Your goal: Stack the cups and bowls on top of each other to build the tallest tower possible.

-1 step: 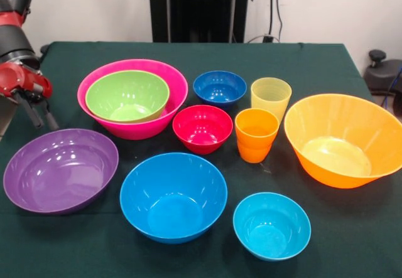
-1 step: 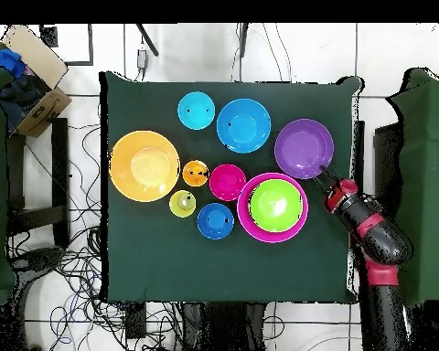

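Observation:
The tower is a large pink bowl (image 1: pixel 148 126) with a lime green bowl (image 1: pixel 127 95) nested inside it. My gripper (image 1: pixel 39 116) hangs open and empty at the table's left edge, just above the purple bowl (image 1: pixel 61 170) and left of the pink one. In the overhead view the gripper (image 2: pixel 326 175) sits at the purple bowl's lower right rim. Standing separately are a sky blue bowl (image 1: pixel 173 196), a small cyan bowl (image 1: pixel 272 225), a red bowl (image 1: pixel 202 128), a dark blue bowl (image 1: pixel 219 88), a large orange bowl (image 1: pixel 342 140), a pale yellow cup (image 1: pixel 271 97) and an orange cup (image 1: pixel 255 133).
A dark green cloth (image 1: pixel 352 246) covers the table. The overhead view shows a cardboard box (image 2: pixel 36 69) off the table's corner and cables (image 2: pixel 68 274) on the floor. A black stand (image 1: pixel 198 8) rises behind the table.

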Tool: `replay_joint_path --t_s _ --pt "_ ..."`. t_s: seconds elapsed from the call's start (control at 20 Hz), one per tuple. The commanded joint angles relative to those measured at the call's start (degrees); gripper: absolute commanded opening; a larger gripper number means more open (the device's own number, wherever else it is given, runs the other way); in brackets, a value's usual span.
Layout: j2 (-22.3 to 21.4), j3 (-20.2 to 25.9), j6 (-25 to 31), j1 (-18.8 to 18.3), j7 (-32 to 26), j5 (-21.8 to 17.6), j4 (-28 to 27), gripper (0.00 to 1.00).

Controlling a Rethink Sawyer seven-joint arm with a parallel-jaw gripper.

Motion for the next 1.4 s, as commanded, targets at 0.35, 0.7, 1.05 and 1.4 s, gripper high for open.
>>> replay_joint_path --t_s 0.35,0.7,1.05,1.4 --pt "3.9 -5.2 -3.0 6.8 -11.2 -7.9 -14.0 1.0" --pt "4.0 -5.1 -0.9 7.5 -14.0 -9.4 -16.8 1.0" --pt "3.2 -6.0 1.2 9.4 -9.8 -7.7 -18.7 0.0" --pt "0.6 -7.6 2.2 11.5 -3.3 -6.1 -19.2 0.0"
